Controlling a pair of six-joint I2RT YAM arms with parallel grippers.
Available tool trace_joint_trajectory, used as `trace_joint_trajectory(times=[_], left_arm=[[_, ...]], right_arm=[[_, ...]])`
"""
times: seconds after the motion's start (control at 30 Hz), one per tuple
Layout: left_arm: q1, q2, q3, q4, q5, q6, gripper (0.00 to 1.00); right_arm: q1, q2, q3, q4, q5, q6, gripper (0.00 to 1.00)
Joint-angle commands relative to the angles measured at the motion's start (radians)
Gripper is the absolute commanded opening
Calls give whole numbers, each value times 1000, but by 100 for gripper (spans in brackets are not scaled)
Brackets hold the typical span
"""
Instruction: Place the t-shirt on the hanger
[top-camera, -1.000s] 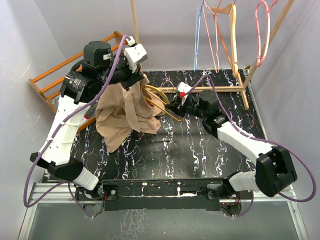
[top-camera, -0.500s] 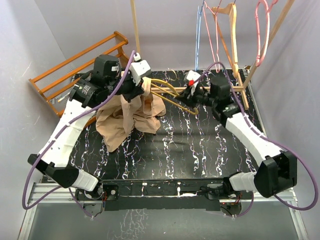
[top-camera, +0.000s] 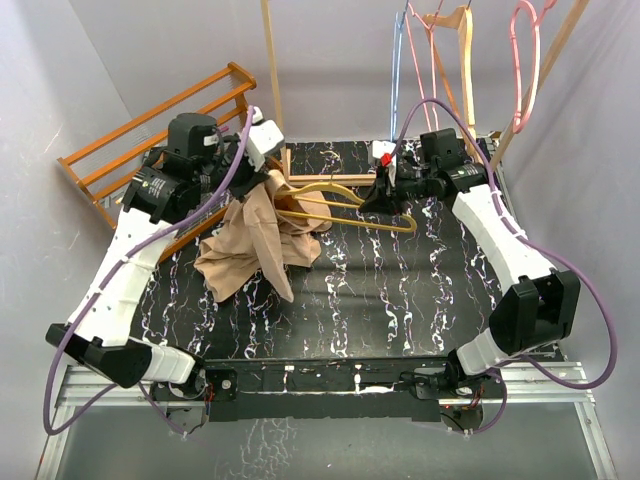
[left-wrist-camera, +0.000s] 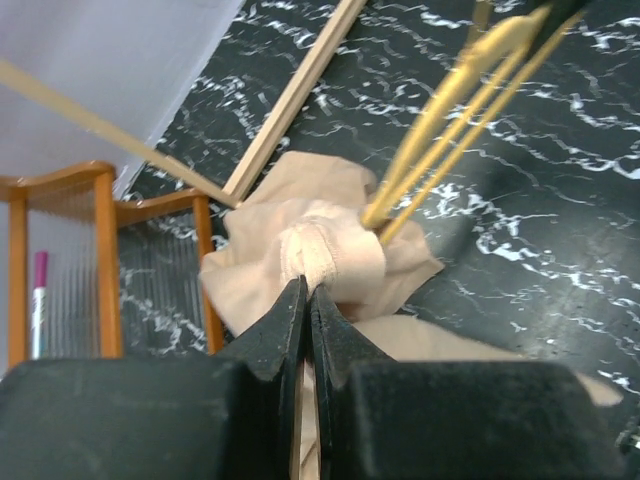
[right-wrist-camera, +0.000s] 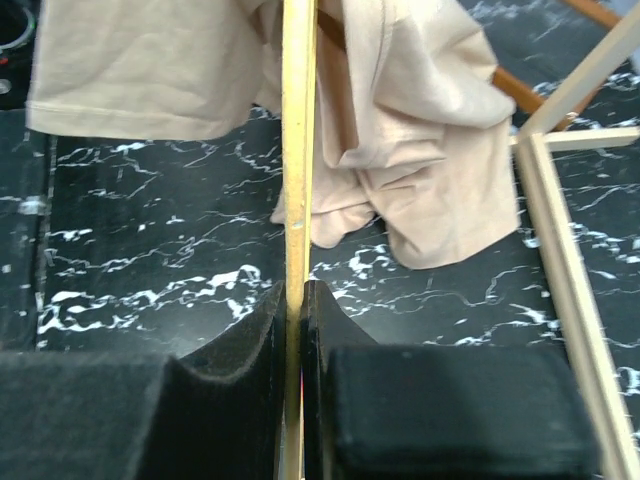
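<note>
Black marble table (top-camera: 380, 290) sits under both pincers. The t-shirt (top-camera: 255, 240) hangs bunched from the left pincer (left-wrist-camera: 305, 285), whose jaws are squeezed together on a folded seam of the cloth. The rest drapes down below that pincer onto the table. The orange wooden rack (top-camera: 150, 120) stands just behind and outboard of the left pincer. The hanger (right-wrist-camera: 297, 150) runs from the right pincer (right-wrist-camera: 293, 290) across toward the left one, and its far end is poked into the cloth right beside the left fingertips. We see the right pincer clamped on the hanger's thin yellow bar.
</note>
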Motion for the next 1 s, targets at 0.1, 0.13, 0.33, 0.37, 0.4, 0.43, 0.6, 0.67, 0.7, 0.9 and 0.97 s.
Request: trace_joint_trajectory(times=[0.1, 0.13, 0.33, 0.37, 0.4, 0.43, 0.6, 0.67, 0.7, 0.9, 0.97], left_arm=[[111, 9, -31, 42, 47, 80, 0], [116, 5, -54, 55, 45, 89, 0], [123, -30, -119, 73, 63, 121, 0], [123, -27, -114, 65, 75, 123, 0], [123, -22, -108, 55, 91, 125, 0], [123, -15, -98, 41, 105, 128, 0], [123, 29, -2, -32, 196, 157, 0], [123, 43, 35, -62, 233, 185, 0], [122, 50, 50, -80, 248, 205, 0], [121, 85, 120, -197, 303, 318, 0], [116, 82, 111, -197, 321, 325, 0]], right_arm=[[-39, -8, 89, -221, -112, -186, 8], [-44, -7, 102, -239, -123, -198, 8], [-55, 93, 256, -447, -168, -344, 8], [-56, 124, 286, -474, -182, -373, 8], [-56, 138, 302, -492, -190, -381, 8], [-56, 161, 315, -500, -196, -391, 8], [-56, 207, 340, -494, -211, -396, 8], [-56, 218, 351, -494, -205, -394, 8], [-55, 220, 356, -494, -198, -393, 8], [-67, 227, 369, -479, -189, -377, 8], [-66, 231, 384, -478, -221, -381, 8]])
